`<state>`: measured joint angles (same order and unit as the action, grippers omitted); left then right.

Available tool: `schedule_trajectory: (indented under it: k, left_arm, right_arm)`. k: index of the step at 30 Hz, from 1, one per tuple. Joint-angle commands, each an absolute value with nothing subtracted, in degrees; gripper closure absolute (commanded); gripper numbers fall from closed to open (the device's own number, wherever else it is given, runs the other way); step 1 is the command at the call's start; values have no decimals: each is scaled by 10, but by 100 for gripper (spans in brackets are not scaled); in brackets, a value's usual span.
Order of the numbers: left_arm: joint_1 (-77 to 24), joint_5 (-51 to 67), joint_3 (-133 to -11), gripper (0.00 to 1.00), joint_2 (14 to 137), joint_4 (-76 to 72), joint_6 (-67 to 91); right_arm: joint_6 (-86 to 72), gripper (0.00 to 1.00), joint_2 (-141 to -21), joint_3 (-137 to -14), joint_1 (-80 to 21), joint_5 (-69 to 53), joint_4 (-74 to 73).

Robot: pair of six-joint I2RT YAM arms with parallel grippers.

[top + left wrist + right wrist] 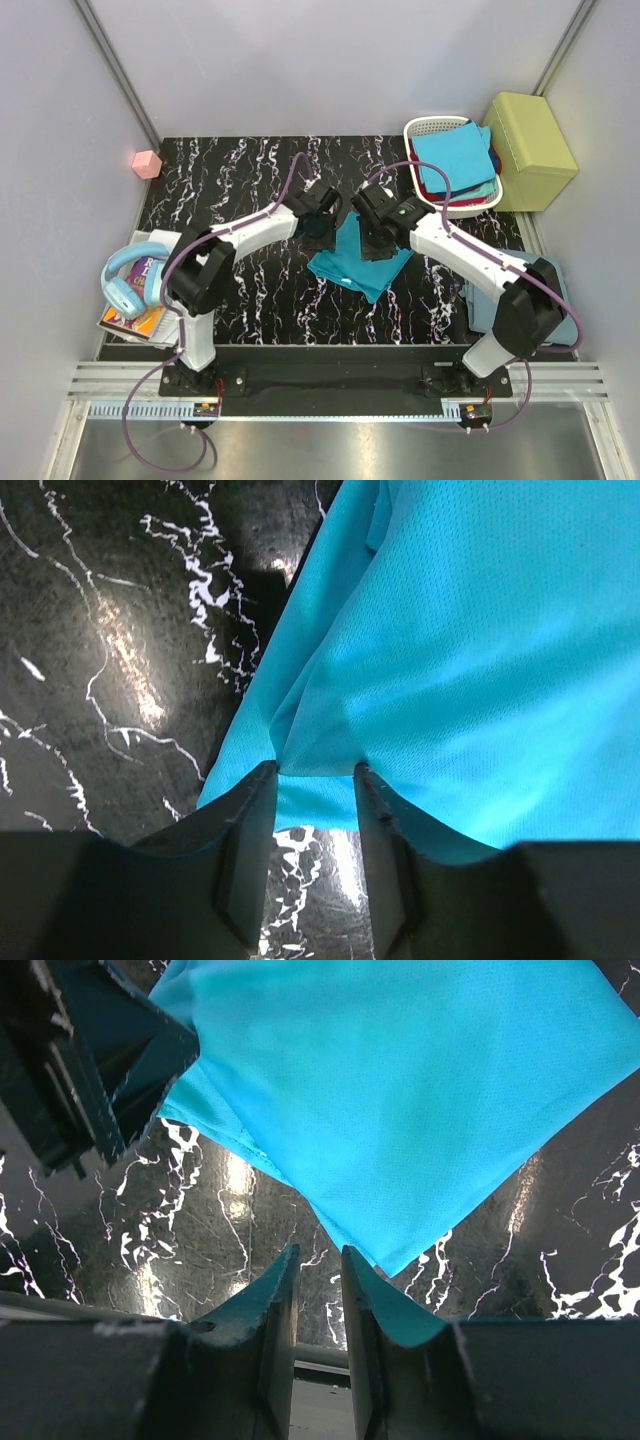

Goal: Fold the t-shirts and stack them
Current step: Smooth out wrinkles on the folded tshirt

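A teal t-shirt (360,262) lies folded on the black marble table (240,180) at the middle. In the left wrist view the teal shirt (470,650) fills the right side. My left gripper (318,228) (315,770) is open, and the shirt's left edge lies between its fingertips. My right gripper (375,240) (320,1250) is above the shirt near the front corner, its jaws a narrow gap apart and empty. A corner of the shirt (400,1090) lies just beyond its right fingertip. Bright blue, teal and red shirts (455,160) are stacked in the basket. A grey-blue shirt (482,302) lies under my right arm.
The white slatted basket (425,128) stands at the back right, beside a yellow-green padded box (530,150). Blue headphones (125,280) lie on books (135,322) at the left edge. A pink cube (147,163) sits at the back left.
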<state>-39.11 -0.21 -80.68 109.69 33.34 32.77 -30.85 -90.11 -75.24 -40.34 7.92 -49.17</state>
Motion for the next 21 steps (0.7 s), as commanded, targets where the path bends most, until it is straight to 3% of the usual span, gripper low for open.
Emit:
schedule_trajectory:
  k: [1,4,12,14,21]
  left_arm:
    - [-393,-14,-843,62,1109,323,316]
    - [-394,-17,-846,74,1110,322,318]
    - [-393,-29,-831,92,1085,326,318]
    - [-393,-31,-824,100,1077,330,318]
    - [-394,-28,-776,100,1015,346,328]
  right_arm:
    - [-301,69,-873,-747,-403,94,-487]
    - [-297,69,-873,-747,-403,98,-487]
    - [-293,70,-887,-757,-402,98,-487]
    - [-293,69,-890,-759,-401,99,-486]
    - [-294,70,-911,-764,-393,103,-481]
